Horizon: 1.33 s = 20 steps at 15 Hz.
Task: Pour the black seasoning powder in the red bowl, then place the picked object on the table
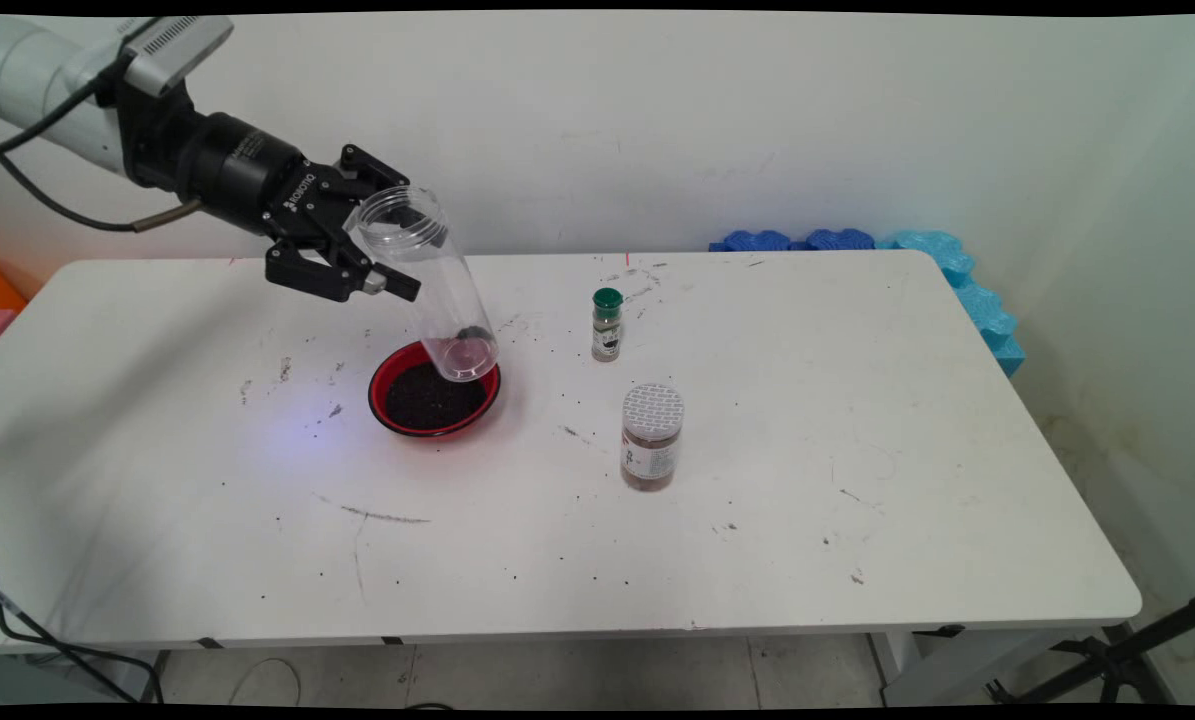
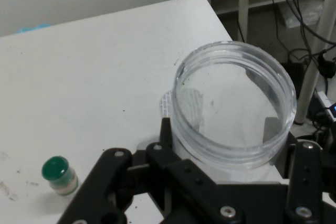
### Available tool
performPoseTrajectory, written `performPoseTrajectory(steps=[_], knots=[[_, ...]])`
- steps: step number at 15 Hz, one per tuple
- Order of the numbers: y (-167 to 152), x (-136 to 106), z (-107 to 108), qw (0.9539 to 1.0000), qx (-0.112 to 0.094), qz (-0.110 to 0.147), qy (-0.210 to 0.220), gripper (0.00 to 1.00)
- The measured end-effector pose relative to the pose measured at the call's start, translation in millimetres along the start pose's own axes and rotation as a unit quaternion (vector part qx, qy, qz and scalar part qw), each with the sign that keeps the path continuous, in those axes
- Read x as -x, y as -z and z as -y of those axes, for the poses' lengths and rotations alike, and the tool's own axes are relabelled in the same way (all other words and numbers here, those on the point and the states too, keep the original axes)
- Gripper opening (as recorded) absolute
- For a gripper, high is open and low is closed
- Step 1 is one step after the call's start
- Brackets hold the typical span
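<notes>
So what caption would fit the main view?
Gripper holds a tilted clear jar above a red bowl of dark grains.

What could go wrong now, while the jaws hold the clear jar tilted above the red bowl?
1. The clear jar is smooth, open and held tilted; it might slip from the gripper and hit the red bowl, scattering its dark grains.
2. A few dark grains remain near the jar's bottom; tipping it the other way might spill them on the table, which is already speckled.
3. A sideways swing might topple the green-capped bottle nearby.
</notes>
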Motion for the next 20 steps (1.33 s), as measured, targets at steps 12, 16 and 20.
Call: performPoseTrajectory(steps=[12, 16, 20], knots=[[-15.7, 12.2, -29.4, 0.9995, -0.002, 0.009, -0.031, 0.00], [-36.6, 32.0, -39.2, 0.9993, -0.001, 0.010, -0.037, 0.00], [-62.3, 50.0, -48.0, 0.9992, 0.003, 0.010, -0.038, 0.00]])
